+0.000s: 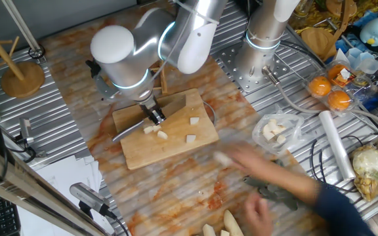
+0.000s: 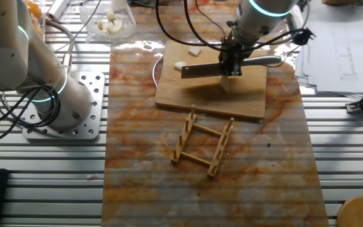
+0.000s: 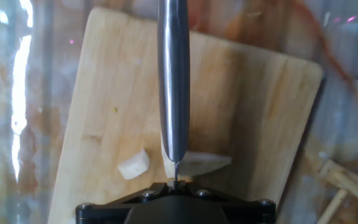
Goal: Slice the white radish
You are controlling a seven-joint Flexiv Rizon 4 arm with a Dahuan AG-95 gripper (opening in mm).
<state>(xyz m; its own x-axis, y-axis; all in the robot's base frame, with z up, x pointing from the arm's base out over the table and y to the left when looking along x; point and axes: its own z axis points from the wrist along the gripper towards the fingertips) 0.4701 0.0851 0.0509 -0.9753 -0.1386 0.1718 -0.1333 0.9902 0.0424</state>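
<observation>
My gripper (image 1: 155, 117) is shut on a knife whose blade (image 2: 200, 69) lies level over the wooden cutting board (image 1: 205, 134). In the hand view the knife's handle shows, held above a cream-white radish piece (image 3: 197, 163), with a smaller chunk (image 3: 133, 165) just to its left. Other radish chunks (image 1: 194, 120) lie scattered on the board. In the other fixed view the gripper (image 2: 230, 60) stands over the piece being cut (image 2: 227, 84), with two chunks (image 2: 179, 64) at the board's far side.
A person's blurred hand and arm (image 1: 287, 183) move over the table right of the board. A clear bag of pale chunks (image 1: 275, 129), a film roll (image 1: 335, 144), thick pale roots (image 1: 222, 226), a wooden rack (image 2: 203, 145) and a second arm's base (image 2: 49, 94) surround it.
</observation>
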